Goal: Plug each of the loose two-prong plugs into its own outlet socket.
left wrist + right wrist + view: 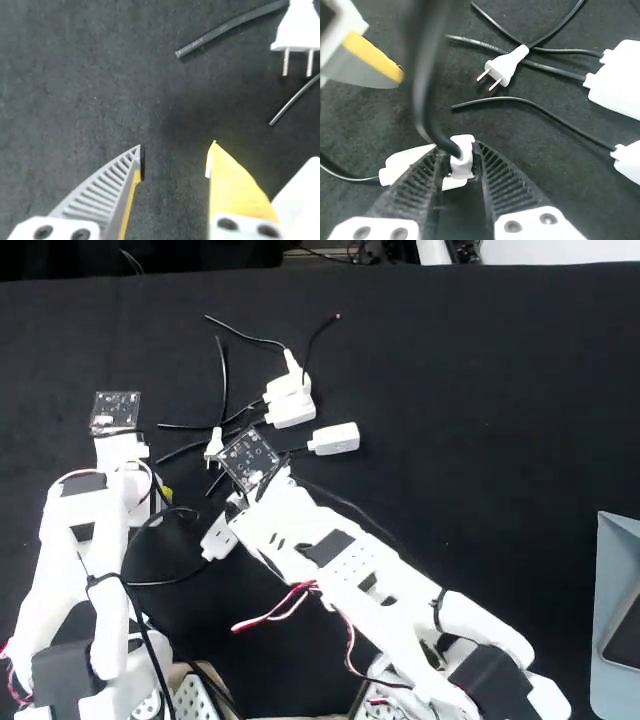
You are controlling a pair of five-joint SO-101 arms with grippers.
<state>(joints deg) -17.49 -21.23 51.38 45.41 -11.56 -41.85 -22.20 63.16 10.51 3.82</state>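
White plug (pixel 460 161) clamped in right pincer (pixel 458 149), left pincer (pixel 176 150) agape above black cloth (pixel 75 75)

table cover (pixel 500 390): matt black cloth | plug (pixel 501 71): smooth white plastic | prongs (pixel 482 76): bare metal | cord (pixel 225 29): smooth

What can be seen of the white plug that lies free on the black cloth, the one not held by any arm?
The plug is small, white and looks like moulded plastic. It has two bare metal prongs side by side, and its rear tapers into a thin black cable. It lies flat on the cloth, plugged into nothing. Other black cables run close by. The open left pincer is apart from it.
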